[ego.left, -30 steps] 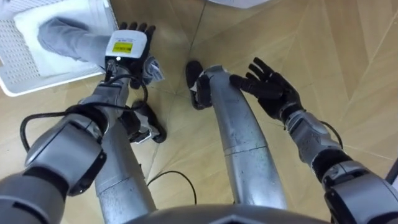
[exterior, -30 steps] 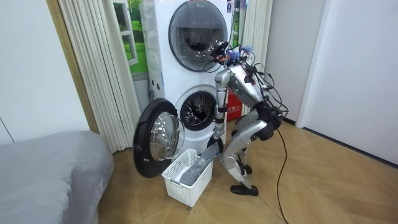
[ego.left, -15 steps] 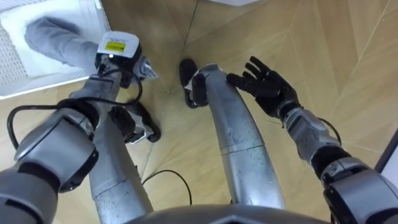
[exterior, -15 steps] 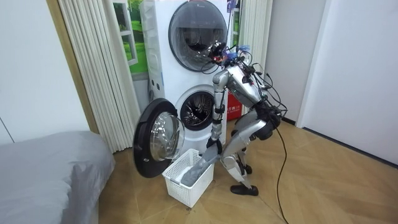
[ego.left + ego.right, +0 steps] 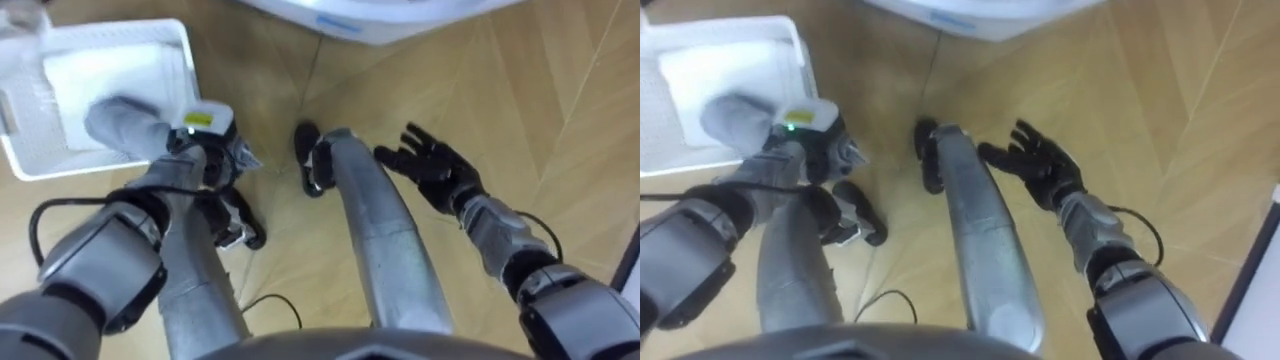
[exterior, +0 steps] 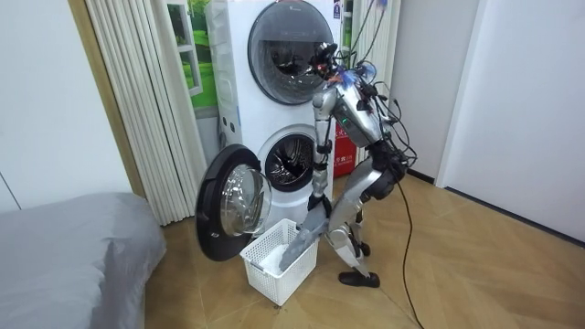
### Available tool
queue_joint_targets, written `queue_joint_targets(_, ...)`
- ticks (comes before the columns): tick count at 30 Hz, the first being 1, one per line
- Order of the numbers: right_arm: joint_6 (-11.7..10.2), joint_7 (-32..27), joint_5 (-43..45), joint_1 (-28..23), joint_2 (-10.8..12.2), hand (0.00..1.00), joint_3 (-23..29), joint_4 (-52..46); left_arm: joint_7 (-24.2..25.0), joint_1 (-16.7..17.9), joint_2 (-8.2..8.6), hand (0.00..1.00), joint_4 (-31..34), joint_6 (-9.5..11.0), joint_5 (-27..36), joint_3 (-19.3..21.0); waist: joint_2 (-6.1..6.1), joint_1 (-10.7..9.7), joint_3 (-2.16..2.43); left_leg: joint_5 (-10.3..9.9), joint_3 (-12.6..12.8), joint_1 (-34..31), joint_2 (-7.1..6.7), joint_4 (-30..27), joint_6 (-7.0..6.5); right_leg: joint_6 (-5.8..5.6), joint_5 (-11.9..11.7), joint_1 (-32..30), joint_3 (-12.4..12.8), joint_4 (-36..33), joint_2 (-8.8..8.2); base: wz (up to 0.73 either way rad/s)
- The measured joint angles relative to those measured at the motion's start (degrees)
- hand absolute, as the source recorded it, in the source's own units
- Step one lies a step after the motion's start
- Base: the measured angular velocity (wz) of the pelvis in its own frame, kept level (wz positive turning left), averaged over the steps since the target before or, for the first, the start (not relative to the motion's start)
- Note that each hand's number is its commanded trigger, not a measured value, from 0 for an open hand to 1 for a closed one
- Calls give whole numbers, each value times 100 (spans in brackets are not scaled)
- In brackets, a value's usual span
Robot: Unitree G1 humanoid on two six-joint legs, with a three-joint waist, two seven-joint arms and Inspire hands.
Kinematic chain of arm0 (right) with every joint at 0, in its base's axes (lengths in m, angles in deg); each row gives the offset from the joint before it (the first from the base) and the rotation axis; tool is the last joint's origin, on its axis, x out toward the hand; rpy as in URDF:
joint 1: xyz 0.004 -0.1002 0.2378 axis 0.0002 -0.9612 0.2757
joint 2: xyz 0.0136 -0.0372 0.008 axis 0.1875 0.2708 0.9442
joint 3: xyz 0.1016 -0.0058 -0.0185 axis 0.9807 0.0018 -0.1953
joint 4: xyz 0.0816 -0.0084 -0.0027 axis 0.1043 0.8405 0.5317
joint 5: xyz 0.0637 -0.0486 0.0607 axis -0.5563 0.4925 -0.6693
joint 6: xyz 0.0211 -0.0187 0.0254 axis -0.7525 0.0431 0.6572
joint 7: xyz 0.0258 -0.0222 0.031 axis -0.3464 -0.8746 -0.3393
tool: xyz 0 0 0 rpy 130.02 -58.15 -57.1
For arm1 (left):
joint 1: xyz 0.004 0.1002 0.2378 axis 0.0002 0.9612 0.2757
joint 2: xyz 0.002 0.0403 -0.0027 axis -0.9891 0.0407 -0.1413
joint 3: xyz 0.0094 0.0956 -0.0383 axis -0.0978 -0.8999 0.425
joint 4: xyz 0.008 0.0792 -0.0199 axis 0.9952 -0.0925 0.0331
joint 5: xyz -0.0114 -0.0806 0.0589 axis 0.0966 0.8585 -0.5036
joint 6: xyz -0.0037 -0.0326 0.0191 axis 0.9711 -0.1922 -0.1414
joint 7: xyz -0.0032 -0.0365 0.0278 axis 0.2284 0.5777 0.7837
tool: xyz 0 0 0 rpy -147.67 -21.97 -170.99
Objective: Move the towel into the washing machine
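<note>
A grey towel [image 5: 122, 124] rises out of the white laundry basket [image 5: 186, 60] on the floor at my front left. My left hand [image 5: 203, 152] is shut on its near end. In the room view the towel [image 6: 302, 239] hangs slanted from that hand [image 6: 316, 205] down into the basket [image 6: 274, 280]. My right hand [image 5: 432, 166] floats open over the wooden floor at the right, holding nothing. The washing machine [image 6: 289, 164] stands just behind the basket, its round door [image 6: 228, 215] swung open toward the room view's left. Its white front edge [image 5: 385, 22] lies along the top of the eye views.
A second round-doored machine [image 6: 288, 41] is stacked on top of the washing machine. A pleated curtain [image 6: 137, 91] hangs at the room view's left, with a grey bed [image 6: 73, 247] in front of it. Open wooden floor [image 6: 475, 265] stretches to the room view's right.
My left hand's fingers have curled round the towel. I have straightened up somewhat, and the towel's end has lifted from the basket with the hand. The right hand has stayed open.
</note>
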State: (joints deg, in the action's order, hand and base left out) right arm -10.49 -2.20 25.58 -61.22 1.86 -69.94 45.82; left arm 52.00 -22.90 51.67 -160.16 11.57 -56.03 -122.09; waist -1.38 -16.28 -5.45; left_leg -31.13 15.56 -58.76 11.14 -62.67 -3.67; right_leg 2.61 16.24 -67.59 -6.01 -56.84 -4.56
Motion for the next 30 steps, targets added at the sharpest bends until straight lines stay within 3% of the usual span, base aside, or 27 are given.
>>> queue_joint_targets(4, -2, -172, 198, -147, 15, 0, 2, 126, 69, 50, -8, 100, 0, 209, 1, 189, 6, 111, 46, 136, 164, 536, -22, 432, -20, -5, -186, 518, -76, 449, -40, -15)
queue_joint_targets(11, -5, -326, 528, -176, -6, 0, -192, 314, -251, 101, 43, 100, 16, 355, 380, 575, 23, 278, 61, 469, 216, 1318, -203, 1181, -48, -67, -461, 1329, -112, 1155, -94, 4)
queue_joint_targets(14, -7, -367, 689, -183, -28, 0, -197, 325, -491, 139, 28, 100, 100, 360, 389, 886, 53, 327, 60, 593, 191, 1570, -269, 1424, -45, -56, -534, 1620, -260, 1360, -171, 14)
queue_joint_targets(18, -68, -416, 895, -219, -76, 0, -208, 320, -1007, 125, -23, 100, 519, 538, 605, 1211, 244, 432, 60, 676, 39, 1690, -306, 1543, -34, -32, -549, 1884, -500, 1502, -268, 19)
queue_joint_targets(20, -96, -475, 1131, -226, -72, 0, -202, 312, -1217, 131, -31, 100, 724, 627, 829, 1386, 255, 508, 58, 693, 46, 1789, -308, 1595, -20, -29, -551, 1967, -512, 1528, -267, 4)
queue_joint_targets(22, -138, -610, 1586, -226, -79, 0, -200, 270, -1342, 201, 5, 100, 1087, 750, 1321, 1614, 273, 596, 63, 723, 35, 1944, -328, 1708, 9, -16, -550, 2125, -589, 1615, -290, 3)
queue_joint_targets(26, -194, -763, 2134, -236, -49, 0, -231, 80, -1337, 237, 42, 100, 1760, 936, 2381, 1676, 294, 684, 64, 847, -24, 2070, -413, 1938, 13, 0, -570, 2286, -706, 1722, -361, 14)
queue_joint_targets(30, -208, -845, 2635, -225, 7, 0, -203, -113, -931, 528, 265, 100, 2205, 1161, 3959, 1659, 309, 869, 76, 896, -8, 2237, -435, 2108, 48, 1, -569, 2427, -720, 1821, -353, 3)
